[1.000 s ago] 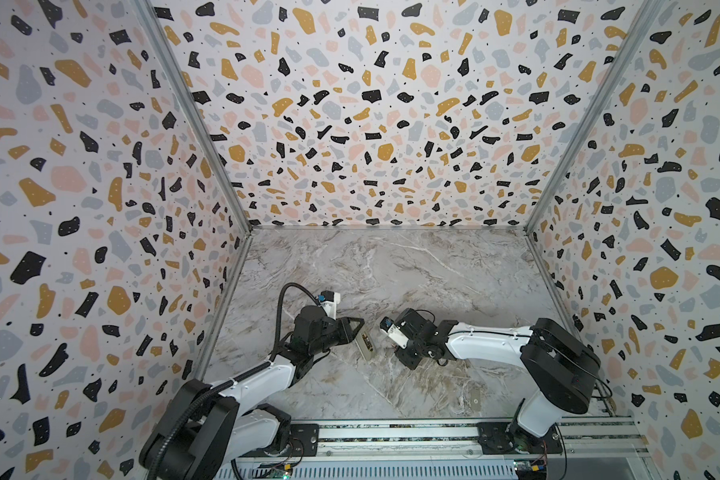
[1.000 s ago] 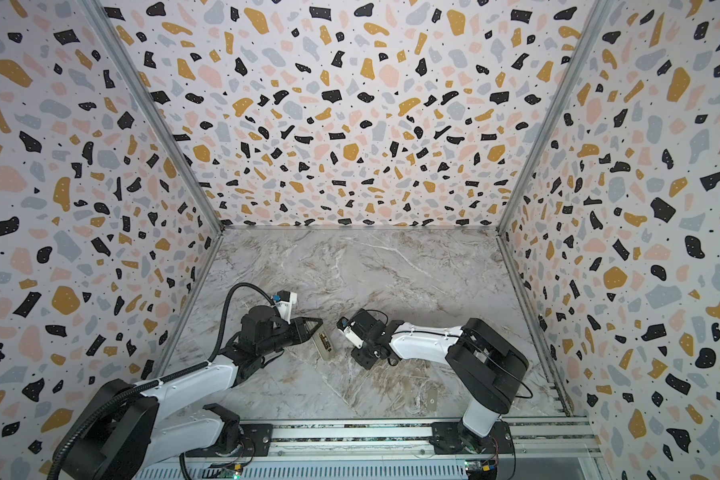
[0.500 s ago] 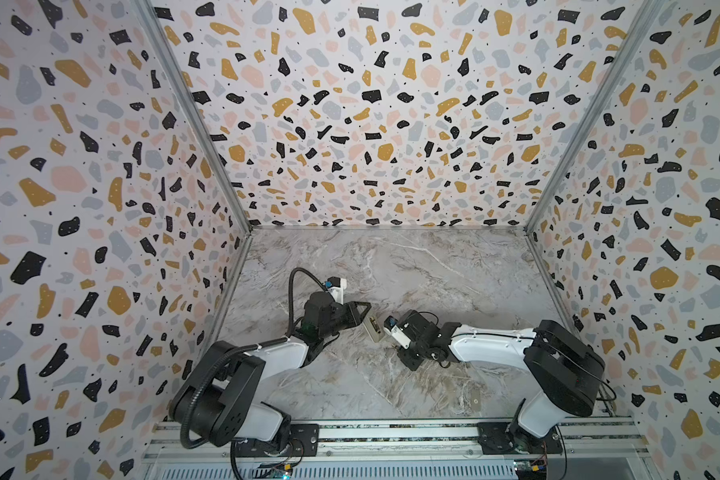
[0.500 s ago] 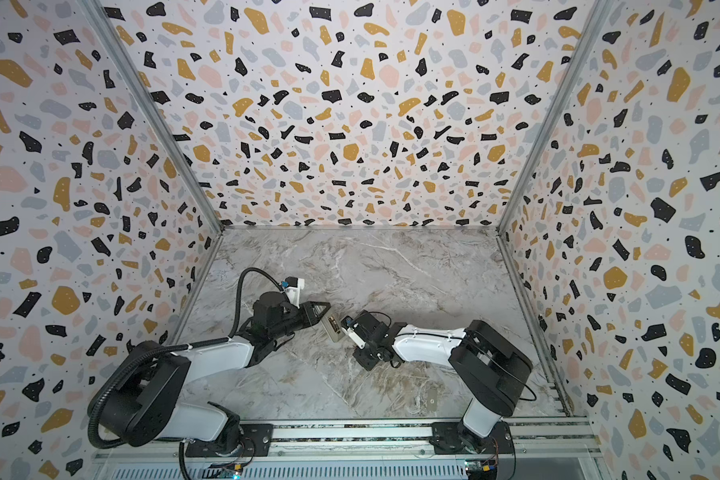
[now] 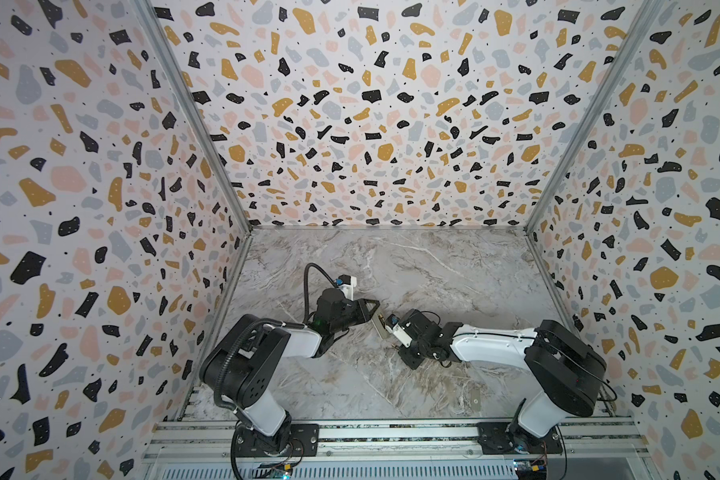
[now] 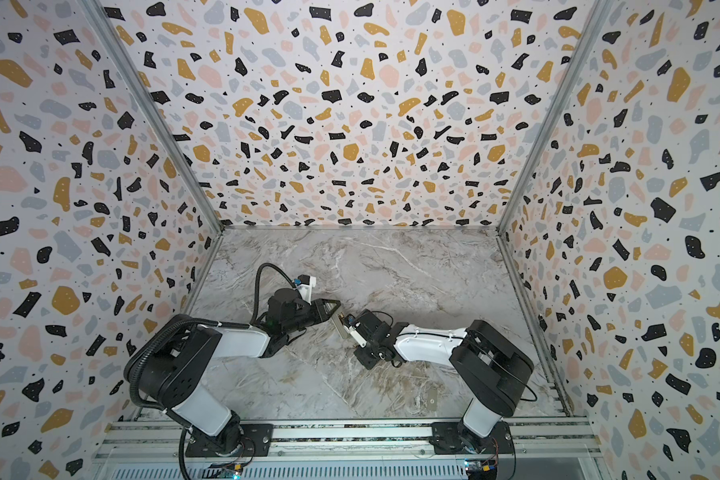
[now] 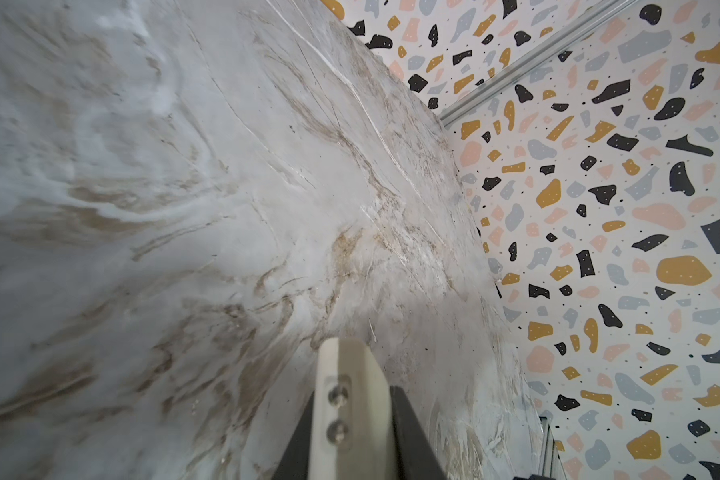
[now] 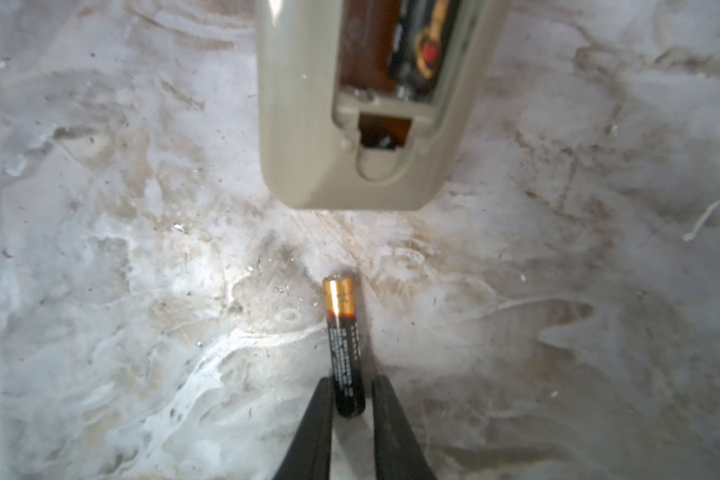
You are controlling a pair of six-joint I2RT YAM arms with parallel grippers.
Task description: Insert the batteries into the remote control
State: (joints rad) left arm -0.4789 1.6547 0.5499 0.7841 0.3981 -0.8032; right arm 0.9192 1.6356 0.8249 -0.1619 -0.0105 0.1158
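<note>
My left gripper is shut on the remote control, holding it tilted above the marble floor near the middle; in the left wrist view its pale edge sits between the black jaws. The right wrist view shows the remote's plain back with the compartment open and one battery inside. A second battery, black with a copper end, lies on the floor just short of the remote. My right gripper has its fingers closed on that battery's black end.
A small flat grey cover piece lies near the front rail by the right arm's base, also in a top view at the cover. Terrazzo-patterned walls close in three sides. The metal rail runs along the front.
The left arm has carried the remote to the right and a little farther back, toward the right gripper. The right gripper's jaws have narrowed onto the battery.
</note>
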